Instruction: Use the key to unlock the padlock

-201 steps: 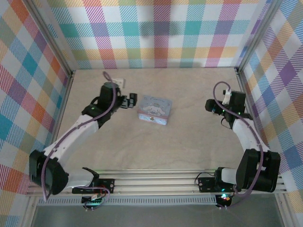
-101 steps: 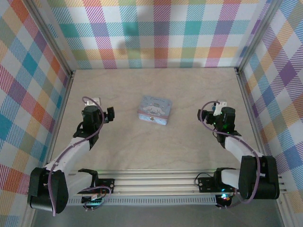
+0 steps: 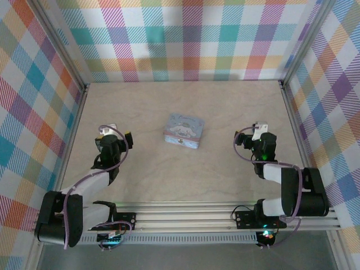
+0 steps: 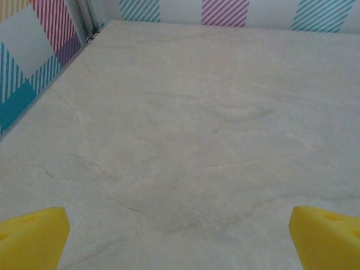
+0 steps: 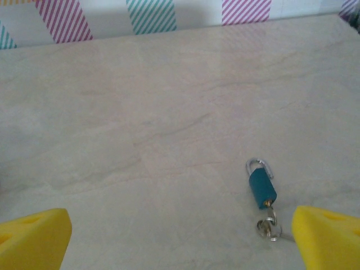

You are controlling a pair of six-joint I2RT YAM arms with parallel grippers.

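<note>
The padlock (image 5: 261, 188) is a small teal body with a silver shackle, lying flat on the table in the right wrist view, right of centre. The silvery key (image 5: 269, 226) and its ring lie at the padlock's lower end, touching it; I cannot tell whether the key sits in the keyhole. My right gripper (image 5: 180, 239) is open, and its yellow fingertips (image 5: 329, 236) stand wide apart short of the padlock. My left gripper (image 4: 180, 239) is open over bare table with nothing between its yellow fingertips (image 4: 31, 236). In the top view, both the left gripper (image 3: 127, 138) and the right gripper (image 3: 242, 138) are folded back low.
A pastel blue-lilac cartoon tin box (image 3: 184, 131) stands on the table midway between the two arms. Plaid walls (image 3: 185, 39) close in the back and both sides. The arm bases and a metal rail (image 3: 185, 216) run along the near edge.
The left arm has pulled back from beside the tin box toward the near edge and folded down. Both grippers stayed open.
</note>
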